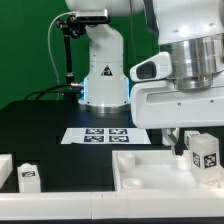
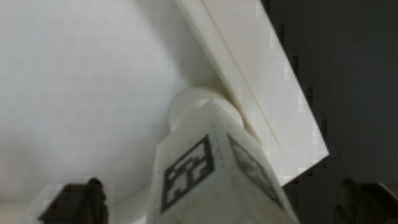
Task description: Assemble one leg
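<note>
jaws: spread wide, holding nothing. in the wrist view the two dark fingertips [image 2: 79, 202] flank the leg [image 2: 201, 168], with a clear gap on each side. the leg stands between them, tag face visible, its far end against the large white square part [image 2: 89, 80], close to that part's raised rim. in the exterior view the leg stands on the square part at the exterior view's right, directly under the jaws. the marker board [image 1: 100, 133] lies flat on the black worktop [image 1: 40, 125]. a second leg [image 1: 28, 178] rests at the exterior view's left, well apart.
</note>
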`<action>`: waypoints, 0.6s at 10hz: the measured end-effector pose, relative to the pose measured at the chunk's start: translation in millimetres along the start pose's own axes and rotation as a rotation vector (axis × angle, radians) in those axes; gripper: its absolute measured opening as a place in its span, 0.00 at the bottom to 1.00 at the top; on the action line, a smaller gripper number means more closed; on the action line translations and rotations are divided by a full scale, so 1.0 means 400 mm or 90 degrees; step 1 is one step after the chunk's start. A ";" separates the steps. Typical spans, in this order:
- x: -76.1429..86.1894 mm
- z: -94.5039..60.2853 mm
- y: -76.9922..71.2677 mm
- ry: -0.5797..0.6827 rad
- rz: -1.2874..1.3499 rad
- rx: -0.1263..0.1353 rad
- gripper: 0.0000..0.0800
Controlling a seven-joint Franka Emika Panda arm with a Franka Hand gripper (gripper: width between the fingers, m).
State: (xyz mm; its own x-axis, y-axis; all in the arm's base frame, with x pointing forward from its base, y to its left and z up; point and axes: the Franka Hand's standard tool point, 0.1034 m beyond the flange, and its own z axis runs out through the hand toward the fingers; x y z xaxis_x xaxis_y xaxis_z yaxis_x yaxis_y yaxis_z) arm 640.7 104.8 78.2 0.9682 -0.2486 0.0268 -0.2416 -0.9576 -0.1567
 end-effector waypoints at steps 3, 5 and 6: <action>0.002 0.000 -0.004 0.002 -0.018 -0.003 0.61; 0.001 0.001 -0.004 0.001 0.055 -0.002 0.38; 0.001 0.001 -0.003 0.001 0.124 -0.002 0.36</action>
State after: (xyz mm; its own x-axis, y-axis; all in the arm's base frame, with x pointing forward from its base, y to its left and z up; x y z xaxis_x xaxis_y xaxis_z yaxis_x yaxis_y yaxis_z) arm 641.4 105.9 77.9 0.9033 -0.4290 -0.0015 -0.4239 -0.8921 -0.1565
